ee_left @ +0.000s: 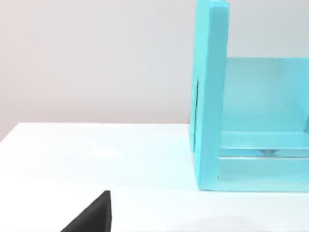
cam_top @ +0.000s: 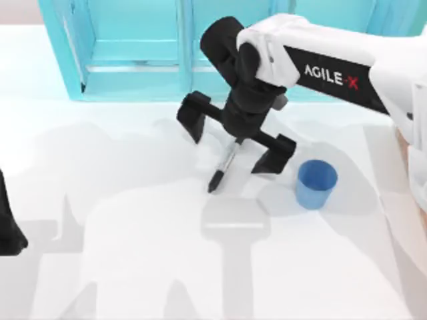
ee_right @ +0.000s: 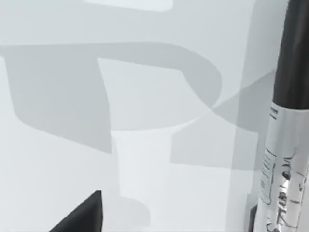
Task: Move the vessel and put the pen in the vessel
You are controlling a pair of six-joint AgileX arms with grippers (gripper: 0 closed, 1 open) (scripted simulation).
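The pen (cam_top: 223,167) lies slanted on the white table near the middle, its black cap end pointing toward the front. My right gripper (cam_top: 233,137) hangs over its upper end, open, one finger on each side and neither touching it. In the right wrist view the pen's (ee_right: 285,145) black barrel and pale printed label run close by, and one dark fingertip (ee_right: 84,215) shows. The vessel (cam_top: 315,183), a small translucent blue cup, stands upright just right of the gripper. My left gripper (cam_top: 10,230) is parked at the table's left edge.
A big turquoise shelf unit (cam_top: 133,53) runs along the back of the table, right behind the right arm; its side wall (ee_left: 207,96) appears in the left wrist view. A pale tan object (cam_top: 408,200) sits at the right edge.
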